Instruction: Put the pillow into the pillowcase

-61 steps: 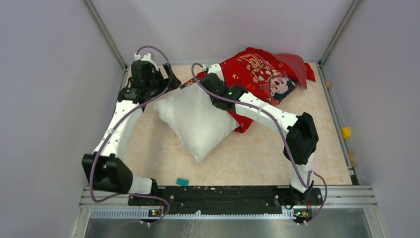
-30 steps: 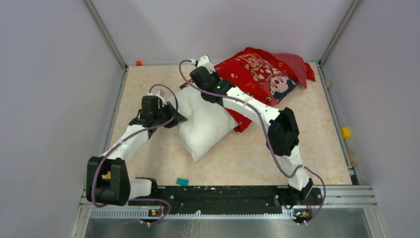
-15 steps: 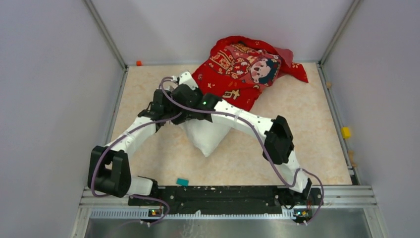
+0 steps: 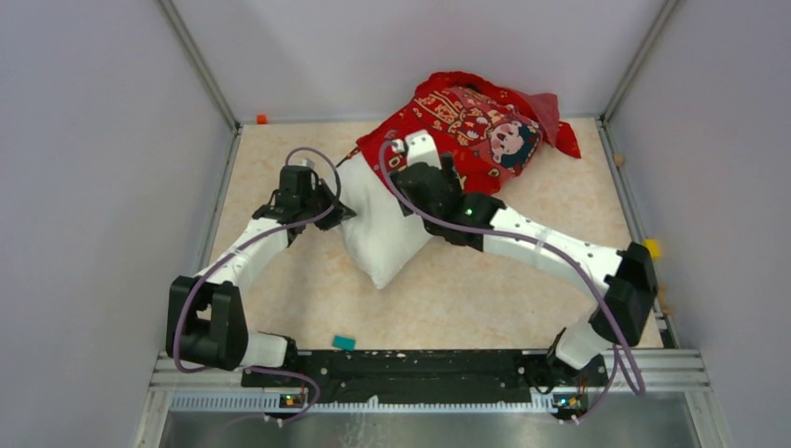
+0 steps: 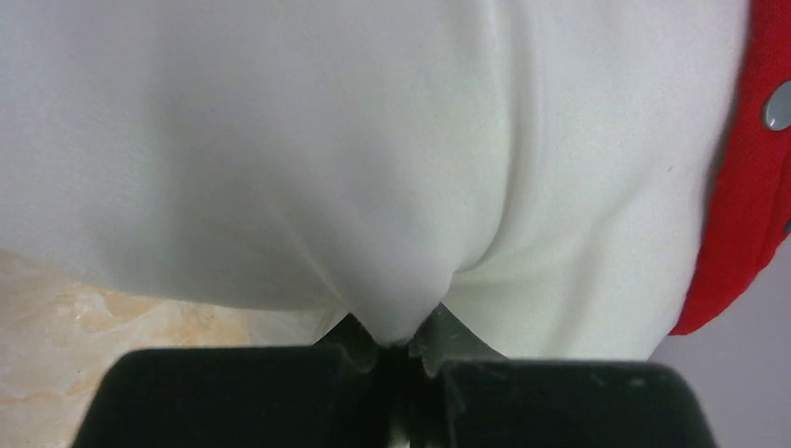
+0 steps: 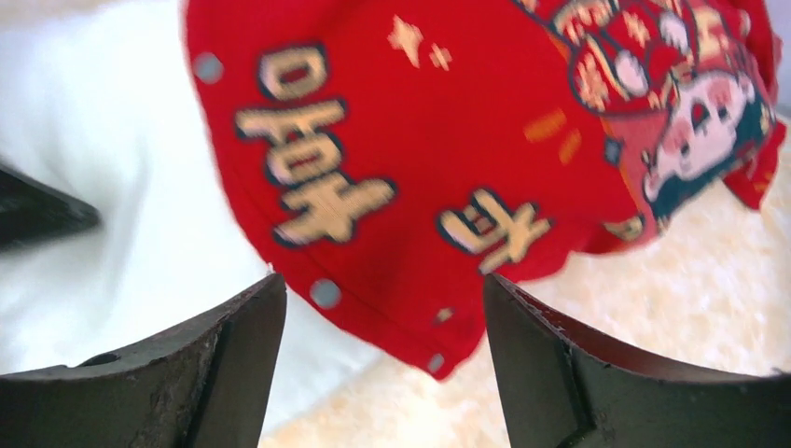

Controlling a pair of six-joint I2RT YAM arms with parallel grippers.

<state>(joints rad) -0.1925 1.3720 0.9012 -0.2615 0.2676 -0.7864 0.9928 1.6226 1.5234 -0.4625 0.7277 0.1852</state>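
Pillow [image 4: 378,233] partly inside pillowcase [image 4: 466,121]

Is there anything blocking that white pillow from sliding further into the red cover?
Nothing visible does. The pillow's far end already lies under the pillowcase's hem. The left jaws are shut on the pillow; the right jaws stand open over that hem.

Far end of pillow [image 4: 381,235] — under pillowcase [image 4: 464,114]
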